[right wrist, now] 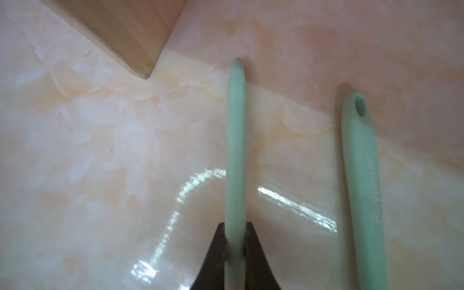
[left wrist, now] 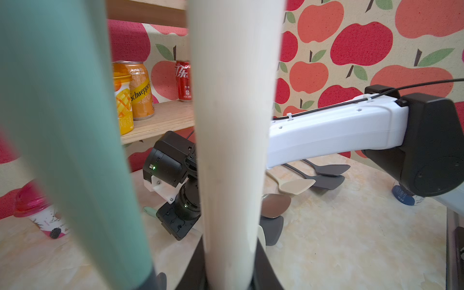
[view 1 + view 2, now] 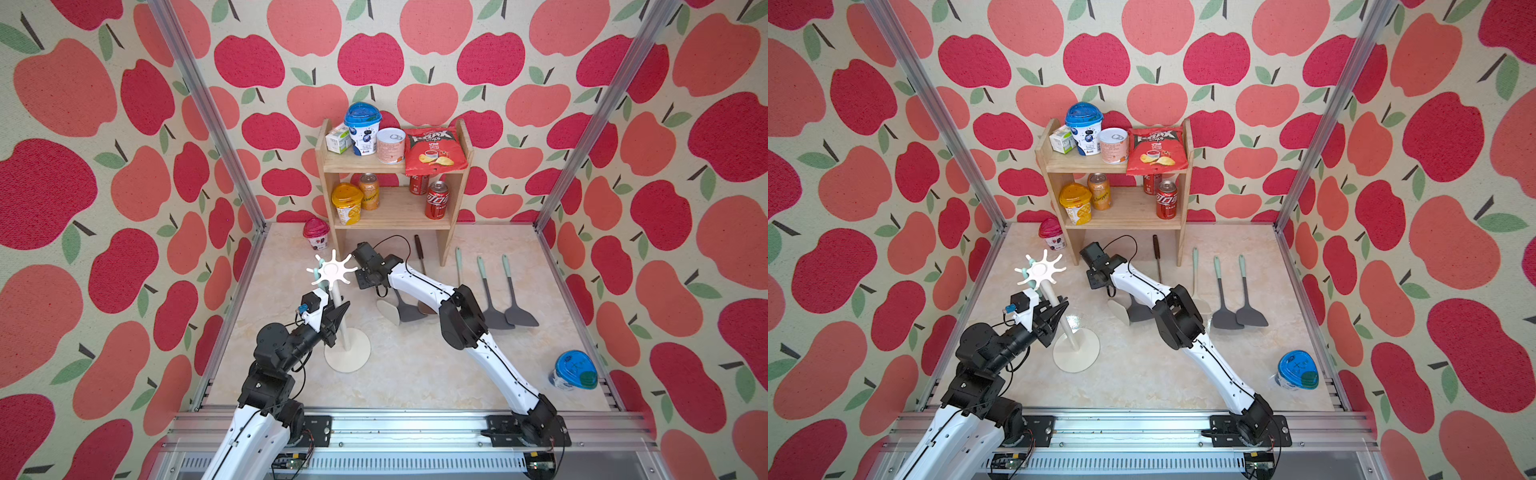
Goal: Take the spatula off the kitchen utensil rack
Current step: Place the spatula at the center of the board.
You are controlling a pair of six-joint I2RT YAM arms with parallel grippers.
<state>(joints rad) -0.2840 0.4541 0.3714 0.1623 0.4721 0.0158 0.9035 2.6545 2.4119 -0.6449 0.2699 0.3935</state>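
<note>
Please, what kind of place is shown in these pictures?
Probably a robot test booth staged like a kitchen corner: apple-print walls on an aluminium frame, a stocked wooden shelf, and a kitchen utensil rack.

White kitchen utensil rack (image 3: 332,271), mint-handled spatula (image 1: 235,150), peach marbled tabletop (image 3: 415,374), pale wooden shelf (image 3: 395,208), red-and-coral apple-patterned walls (image 3: 83,166).

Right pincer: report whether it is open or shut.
Shut. In the right wrist view, the right pincer has its dark fingers pressed against both sides of a mint-green spatula handle.
</note>
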